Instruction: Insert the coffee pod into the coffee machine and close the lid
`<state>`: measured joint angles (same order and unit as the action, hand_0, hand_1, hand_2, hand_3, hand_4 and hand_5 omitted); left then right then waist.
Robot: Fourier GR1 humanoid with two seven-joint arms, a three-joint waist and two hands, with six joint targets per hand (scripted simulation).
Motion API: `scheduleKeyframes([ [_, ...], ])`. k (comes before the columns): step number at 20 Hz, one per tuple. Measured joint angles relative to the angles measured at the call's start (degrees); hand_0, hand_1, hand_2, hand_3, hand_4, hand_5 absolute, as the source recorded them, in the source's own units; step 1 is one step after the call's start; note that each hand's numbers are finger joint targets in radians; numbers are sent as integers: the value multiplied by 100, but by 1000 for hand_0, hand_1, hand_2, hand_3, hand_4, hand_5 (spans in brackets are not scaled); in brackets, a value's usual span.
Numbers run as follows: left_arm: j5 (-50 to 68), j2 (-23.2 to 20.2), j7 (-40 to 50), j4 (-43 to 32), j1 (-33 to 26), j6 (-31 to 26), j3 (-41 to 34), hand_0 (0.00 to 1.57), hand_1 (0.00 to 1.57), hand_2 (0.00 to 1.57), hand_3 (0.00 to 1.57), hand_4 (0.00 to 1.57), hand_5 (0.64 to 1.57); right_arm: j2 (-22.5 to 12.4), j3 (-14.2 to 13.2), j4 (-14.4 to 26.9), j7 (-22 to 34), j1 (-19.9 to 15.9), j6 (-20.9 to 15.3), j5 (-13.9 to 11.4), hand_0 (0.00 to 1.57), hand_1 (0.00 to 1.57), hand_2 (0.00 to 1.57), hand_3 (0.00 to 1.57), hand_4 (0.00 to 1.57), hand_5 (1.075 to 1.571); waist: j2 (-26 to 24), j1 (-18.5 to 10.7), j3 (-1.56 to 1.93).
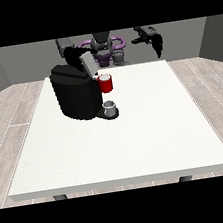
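Note:
The black coffee machine (76, 96) stands on the left half of the white table (138, 140). Its grey lid (84, 63) is tilted up at the top. A red thing at the machine (106, 84) sits at its front right. Below it, a small grey thing (110, 108) rests on the machine's base; I cannot tell whether it is the pod. The hand at the view's left (76, 52) is right at the lid's upper edge. The hand at the view's right (156, 42) hangs above the table's far edge with relaxed fingers pointing down and holds nothing.
The robot's torso (105, 48) is behind the far edge of the table. White tabletop stretches in front of the machine and to its right. Wooden floor surrounds the table.

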<state>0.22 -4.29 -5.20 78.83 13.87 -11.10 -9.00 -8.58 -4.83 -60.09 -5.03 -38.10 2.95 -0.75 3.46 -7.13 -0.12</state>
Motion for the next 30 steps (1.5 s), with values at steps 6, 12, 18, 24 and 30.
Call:
scheduleKeyframes([
  [6,87,-100,108,-19,100,24,-38,0,0,0,0,0,1571,58,98,169,30,-153,45,-108,0,0,0,0,154,1571,40,-6,7],
  [12,161,-254,-83,-302,128,2,-182,0,0,0,0,169,1571,277,383,143,168,-414,-119,-425,0,0,0,0,173,1571,67,13,9],
  [18,199,-281,-26,-294,226,24,-133,0,0,0,0,167,1571,267,420,309,186,-782,-168,-664,0,0,0,0,142,1571,116,-84,10],
  [24,217,-291,-153,-279,230,-1,-67,0,0,0,0,196,1571,343,386,389,119,-945,-92,-685,0,0,0,0,67,1571,104,-81,11],
  [30,181,-249,-424,-476,-52,53,-97,0,0,0,0,205,1571,694,802,-42,-79,-375,78,-360,0,0,0,0,269,1571,-375,192,10],
])
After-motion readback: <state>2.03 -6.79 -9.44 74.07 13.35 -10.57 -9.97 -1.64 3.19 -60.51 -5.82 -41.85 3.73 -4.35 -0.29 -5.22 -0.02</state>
